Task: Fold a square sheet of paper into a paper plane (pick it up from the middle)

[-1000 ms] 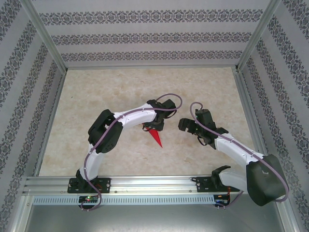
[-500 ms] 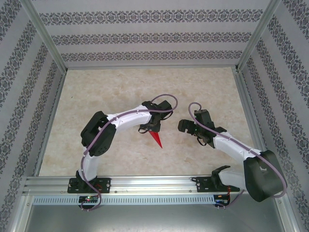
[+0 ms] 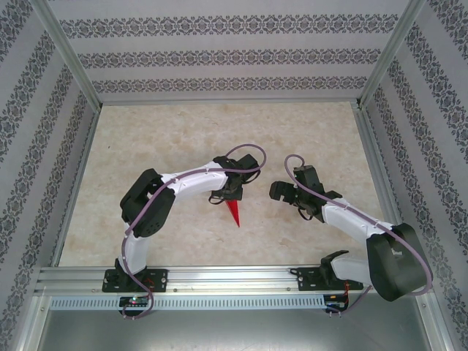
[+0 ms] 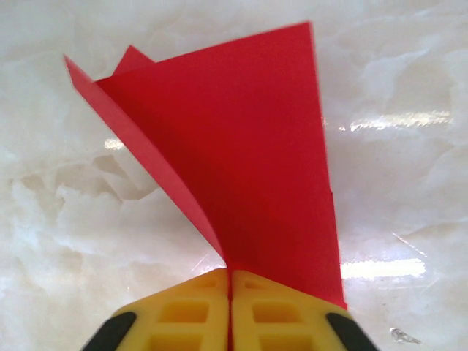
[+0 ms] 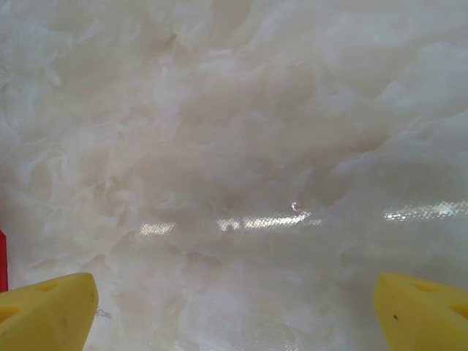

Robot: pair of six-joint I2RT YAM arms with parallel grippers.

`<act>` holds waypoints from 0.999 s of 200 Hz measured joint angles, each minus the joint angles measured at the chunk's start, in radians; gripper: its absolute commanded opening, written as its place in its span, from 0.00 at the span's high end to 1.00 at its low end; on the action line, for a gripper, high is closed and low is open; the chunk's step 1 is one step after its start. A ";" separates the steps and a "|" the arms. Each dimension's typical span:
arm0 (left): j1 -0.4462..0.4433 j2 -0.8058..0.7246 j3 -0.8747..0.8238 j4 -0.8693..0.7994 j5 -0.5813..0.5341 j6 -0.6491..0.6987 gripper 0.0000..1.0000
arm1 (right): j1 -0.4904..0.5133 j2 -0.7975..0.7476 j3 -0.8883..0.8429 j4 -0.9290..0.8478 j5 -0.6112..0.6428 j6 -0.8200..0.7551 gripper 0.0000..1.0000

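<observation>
The right claw (image 5: 234,318) stands wide open: its two yellow fingertips (image 5: 47,311) sit in the bottom corners, far apart, with bare surface (image 5: 234,124) between them. That surface is pale, marbled and glossy, crossed by short bright streaks of reflected light (image 5: 263,220). A thin sliver of red paper (image 5: 2,261) shows at the left edge, just above the left fingertip.

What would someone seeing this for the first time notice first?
The bright red paper plane stands out as the one vivid colour on the pale marbled table, near its middle, with its tip pointing toward the arm bases. In the left wrist view, the left end effector is shut on its folded edge, with the layers fanning out beyond. The right end effector hangs open just to the right, holding nothing.
</observation>
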 measured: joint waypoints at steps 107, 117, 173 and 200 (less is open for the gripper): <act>0.078 -0.317 -0.158 0.312 0.219 0.137 1.00 | 0.000 -0.124 -0.007 0.093 -0.148 0.090 0.02; 0.106 -0.321 -0.202 0.372 0.272 0.136 1.00 | 0.001 -0.127 -0.007 0.095 -0.155 0.109 0.03; 0.210 -0.291 -0.448 0.710 0.508 0.037 1.00 | 0.086 -0.123 -0.006 0.090 -0.127 0.227 0.27; 0.228 -0.291 -0.558 0.855 0.554 -0.027 1.00 | 0.161 -0.067 0.019 0.085 -0.098 0.275 0.46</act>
